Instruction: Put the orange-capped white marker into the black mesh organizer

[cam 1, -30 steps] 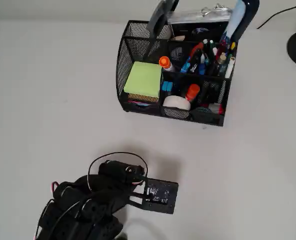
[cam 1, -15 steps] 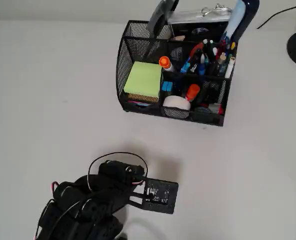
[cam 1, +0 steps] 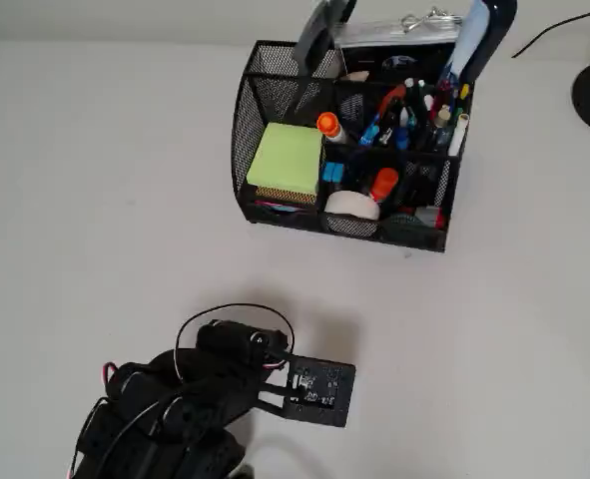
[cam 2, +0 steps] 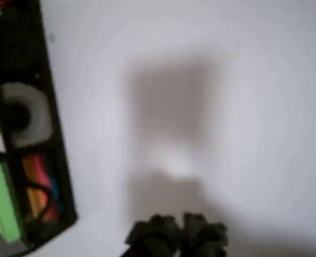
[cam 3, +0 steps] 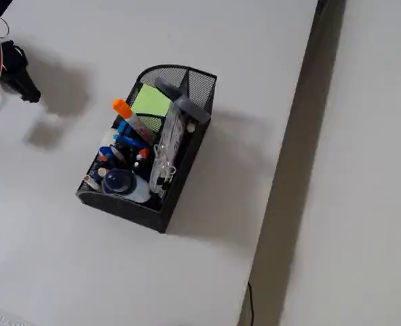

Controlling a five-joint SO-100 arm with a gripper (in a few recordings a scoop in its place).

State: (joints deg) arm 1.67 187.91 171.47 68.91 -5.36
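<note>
Overhead view has the arm folded low at the bottom left of the counter, and the black mesh organizer sits well apart from it, up and to the right. Standing in a middle compartment of the organizer, there's the orange-capped white marker, cap up, leaning beside the green sticky-note pad. In the fixed view the same marker pokes out above the pens, its long axis tilted but mostly upright. So by my read it's already in, and the job looks done or nearly so!

Now the gripper: the wrist view catches it as a dark blur at the bottom edge, over bare counter, with the organizer's front wall off to the left of that picture. Its fingers are closed; nothing visible sits between them. A second orange top, the stubby glue stick, stands lower right in the overhead picture, so don't mix them up
</note>
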